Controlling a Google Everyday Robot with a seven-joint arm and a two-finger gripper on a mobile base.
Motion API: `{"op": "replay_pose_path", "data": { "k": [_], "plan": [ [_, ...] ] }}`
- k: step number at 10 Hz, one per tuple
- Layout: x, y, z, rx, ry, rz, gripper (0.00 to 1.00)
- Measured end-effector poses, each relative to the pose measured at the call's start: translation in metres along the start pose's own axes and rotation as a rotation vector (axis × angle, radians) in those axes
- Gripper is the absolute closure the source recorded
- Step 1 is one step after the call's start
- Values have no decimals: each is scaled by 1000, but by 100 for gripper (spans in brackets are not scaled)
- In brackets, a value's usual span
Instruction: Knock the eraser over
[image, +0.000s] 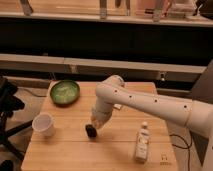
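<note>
Sitting near the middle of the bench (65, 150), a little toward its front edge, the eraser (91, 131) shows as a small dark block, and from where I stand I cannot tell whether it is upright, tipped or already on its side. The tool (95, 125) is at the end of the white arm (145, 102), which reaches in from the right and bends down sharply; its fingers are drawn together, and I cannot say if they pinch the eraser, merely touch it or are clear of it. If it is not a pinch, a short sideways nudge, kept low and applied near the top of the block, should topple it rather than slide it along the wood. If it is a pinch, I would guess letting go before pushing is the cleaner way. The push looks safest aimed into bare wood, since the white cup (43, 125) stands to the left, the green bowl (65, 92) lies behind and left, and the small bottle (143, 142) stands to the right, all apart from the eraser.
</note>
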Motion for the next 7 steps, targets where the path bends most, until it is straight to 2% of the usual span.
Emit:
{"op": "replay_pose_path", "data": {
  "k": [7],
  "plan": [
    [1,-7,2,-11,-2,-3,100]
  ]
}}
